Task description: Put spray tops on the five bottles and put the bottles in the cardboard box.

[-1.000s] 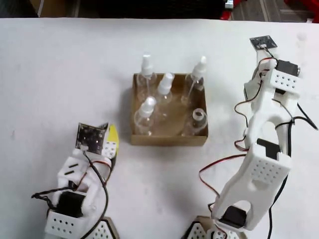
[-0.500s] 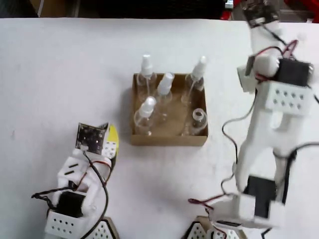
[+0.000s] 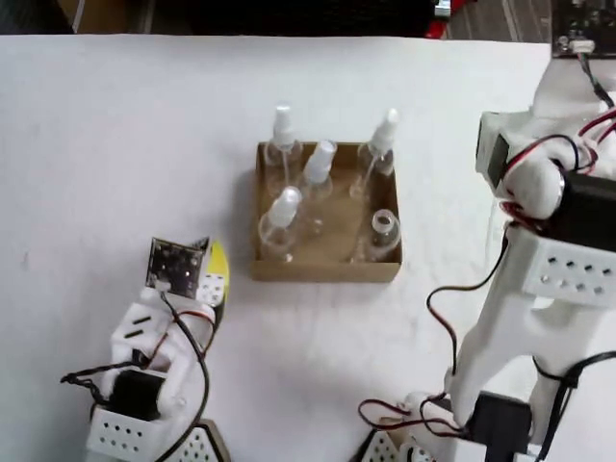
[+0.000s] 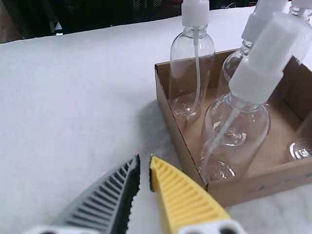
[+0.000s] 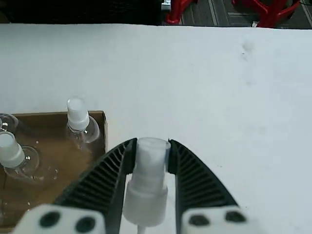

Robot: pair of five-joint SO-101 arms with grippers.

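Five bottles (image 3: 285, 223) stand in the cardboard box (image 3: 327, 271), four capped; the right gripper (image 5: 149, 146) has its jaws clamped on the last spray top (image 5: 146, 187), while the left gripper (image 4: 145, 165) has its jaws all but closed, empty

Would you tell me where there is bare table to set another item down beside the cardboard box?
The table is bare from the cardboard box to its left edge, beyond the left hand, and along the far edge behind the box. Crowded: the box itself, holding five bottles, and the right side, under the right arm.
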